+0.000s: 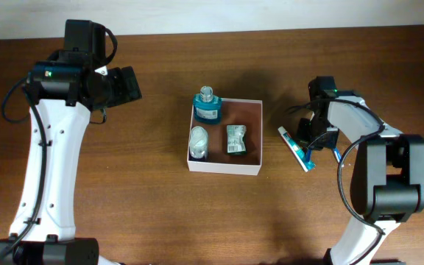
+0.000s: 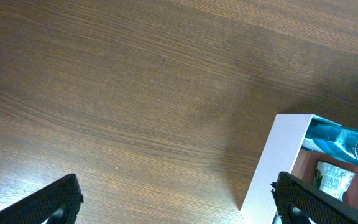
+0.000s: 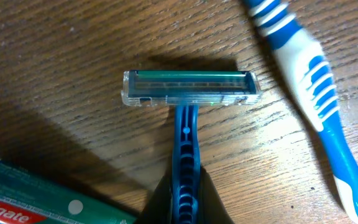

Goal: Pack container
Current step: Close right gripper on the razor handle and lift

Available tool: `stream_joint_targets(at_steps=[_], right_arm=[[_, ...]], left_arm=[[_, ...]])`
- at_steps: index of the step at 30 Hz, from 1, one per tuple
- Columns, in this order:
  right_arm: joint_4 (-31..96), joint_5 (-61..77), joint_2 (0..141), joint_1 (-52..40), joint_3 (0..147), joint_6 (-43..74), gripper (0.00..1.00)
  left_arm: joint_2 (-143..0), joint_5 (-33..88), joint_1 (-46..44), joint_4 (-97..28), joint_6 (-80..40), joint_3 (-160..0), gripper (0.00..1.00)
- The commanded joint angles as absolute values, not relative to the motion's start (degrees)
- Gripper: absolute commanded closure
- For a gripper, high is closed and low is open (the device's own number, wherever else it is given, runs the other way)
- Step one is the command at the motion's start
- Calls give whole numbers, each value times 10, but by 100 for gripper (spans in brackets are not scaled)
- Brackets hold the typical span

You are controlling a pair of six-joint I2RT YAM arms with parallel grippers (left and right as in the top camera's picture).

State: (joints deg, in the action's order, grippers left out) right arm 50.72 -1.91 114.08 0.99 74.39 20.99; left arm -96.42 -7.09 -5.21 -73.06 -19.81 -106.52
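The container (image 1: pixel 250 118), a shallow white-walled box with a reddish-brown inside, sits mid-table. It holds a teal bottle (image 1: pixel 207 104), a white item (image 1: pixel 198 142) and a green packet (image 1: pixel 235 139). To its right, my right gripper (image 3: pixel 185 202) is shut on the blue handle of a razor (image 3: pixel 190 87) lying on the wood; in the overhead view this gripper (image 1: pixel 316 136) covers the razor. My left gripper (image 1: pixel 127 85) hovers open over bare table left of the container. Its fingers (image 2: pixel 48 202) stand wide apart, with the container's white wall (image 2: pixel 272 162) near the right one.
A blue-and-white toothbrush (image 3: pixel 309 81) lies just right of the razor, and a Colgate toothpaste tube (image 3: pixel 30 199) lies to its left. In the overhead view the tube (image 1: pixel 295 147) rests between the container and my right arm.
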Motion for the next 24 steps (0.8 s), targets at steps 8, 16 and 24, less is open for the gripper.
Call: stream_joint_targets(at_steps=[8,16,24], right_arm=[[512,-22,1146,13,742,197,96],[572,-18,1101,10,794,182,96],[599,-12,1013,-15,806,182,96]], left_arm=[[-958,-73,-51,-731,-201,-1070,1],[-958,-73,-51,-731,-201,-1070,1],[-958,-73,-51,-731,-201,-1070,1]])
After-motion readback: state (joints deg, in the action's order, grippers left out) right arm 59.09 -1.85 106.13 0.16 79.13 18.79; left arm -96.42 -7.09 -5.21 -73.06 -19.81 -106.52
